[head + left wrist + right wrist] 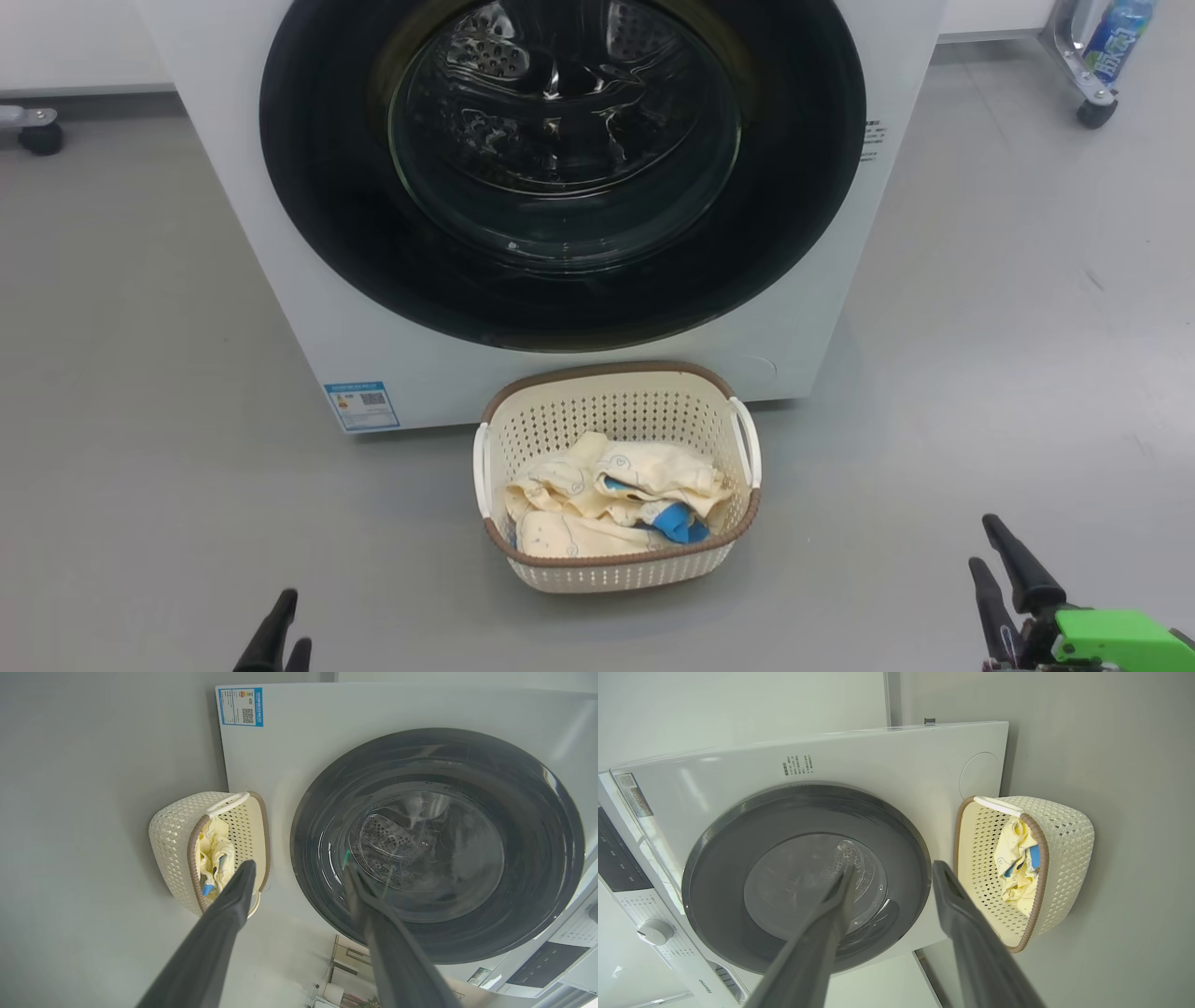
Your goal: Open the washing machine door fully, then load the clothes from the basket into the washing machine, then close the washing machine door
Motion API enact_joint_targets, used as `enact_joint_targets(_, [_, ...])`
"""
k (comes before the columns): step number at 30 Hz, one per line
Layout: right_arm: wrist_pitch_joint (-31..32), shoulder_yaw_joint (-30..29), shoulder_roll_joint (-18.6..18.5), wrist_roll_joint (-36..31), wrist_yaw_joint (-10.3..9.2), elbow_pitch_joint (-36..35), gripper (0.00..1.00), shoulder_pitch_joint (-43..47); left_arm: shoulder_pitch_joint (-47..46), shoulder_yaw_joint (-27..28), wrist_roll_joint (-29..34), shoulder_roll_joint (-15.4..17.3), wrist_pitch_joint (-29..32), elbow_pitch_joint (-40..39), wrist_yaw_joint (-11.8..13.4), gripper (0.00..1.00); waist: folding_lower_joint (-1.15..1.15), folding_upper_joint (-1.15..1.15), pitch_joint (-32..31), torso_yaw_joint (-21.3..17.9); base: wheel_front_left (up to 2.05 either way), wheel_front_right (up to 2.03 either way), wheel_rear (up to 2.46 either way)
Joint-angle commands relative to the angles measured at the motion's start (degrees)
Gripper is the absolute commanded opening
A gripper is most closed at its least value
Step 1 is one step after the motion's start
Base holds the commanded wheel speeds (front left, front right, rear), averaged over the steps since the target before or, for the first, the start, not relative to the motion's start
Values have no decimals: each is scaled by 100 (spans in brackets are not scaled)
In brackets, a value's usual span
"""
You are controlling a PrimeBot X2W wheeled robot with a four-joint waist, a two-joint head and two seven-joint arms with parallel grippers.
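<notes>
Left gripper (295, 618) and right gripper (983, 539): we find both with fingers spread apart and holding nothing, low in the head view and well apart from the work. We record the washing machine door (560, 168) shut on the washing machine (373, 373). The basket (616, 571) stands on the grey floor (140, 420) just before the machine, with the clothes (607, 504) heaped inside.

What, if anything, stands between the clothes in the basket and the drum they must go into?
The washing machine door does: it is shut across the opening, just above the basket. Nothing visible lies over the clothes themselves.
</notes>
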Motion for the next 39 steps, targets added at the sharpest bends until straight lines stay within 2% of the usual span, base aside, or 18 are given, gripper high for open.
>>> enact_joint_targets(1, [-50, 24, -43, -20, 1, -212, 100, -245, -216, 18, 21, 52, -53, -205, 0, 100, 0, 0, 0, 0, 0, 0, 0])
enact_joint_targets(20, [-355, 276, -69, -320, 4, -456, 100, -264, -171, -103, 268, 72, -357, -454, -1, 100, 0, 0, -4, -3, 0, 0, 0])
enact_joint_targets(39, [-676, 496, -97, -1537, 7, -792, 100, -330, -126, -169, 1256, 93, -677, -675, -2, 100, 0, 0, 2, -11, 0, 0, 0])
